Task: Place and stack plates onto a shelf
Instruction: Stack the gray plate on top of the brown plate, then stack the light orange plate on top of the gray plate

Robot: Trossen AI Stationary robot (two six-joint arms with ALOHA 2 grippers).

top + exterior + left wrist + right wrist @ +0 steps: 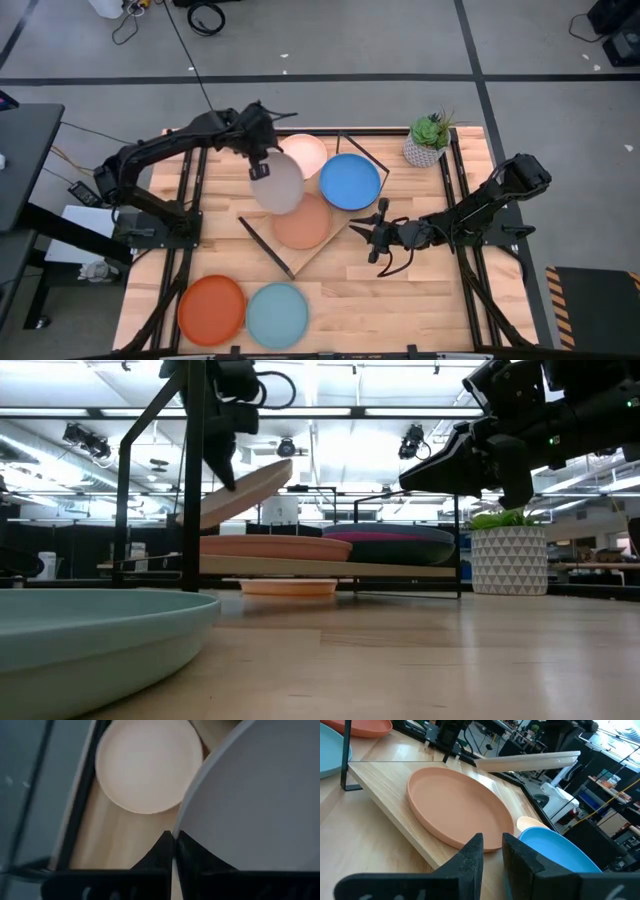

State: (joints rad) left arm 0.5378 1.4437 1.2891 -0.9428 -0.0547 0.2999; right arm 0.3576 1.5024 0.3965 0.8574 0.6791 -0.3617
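My left gripper [260,168] is shut on a pale grey plate [278,186] that hangs tilted above the shelf [380,782], a light-wood board with a black rod frame. A salmon plate [300,224] lies flat on the board, with a blue plate [350,181] beside it toward the right. A cream plate [305,153] lies on the table at the shelf's far side. Right of the shelf, above the table, my right gripper [492,852] stands open with nothing between its fingers. My left gripper pinches the grey plate's rim [176,836] between its two fingers, on the plate's far-left side. The fingers come from above, slanting down. The plate is lifted clear of the shelf and tilted [235,495], over the salmon plate's far edge.
An orange plate [212,309] and a light blue plate [277,315] lie at the table's near edge. A small green plant in a white pot [428,140] stands at the far right. Magenta and dark plates [390,542] show on the shelf in the low view.
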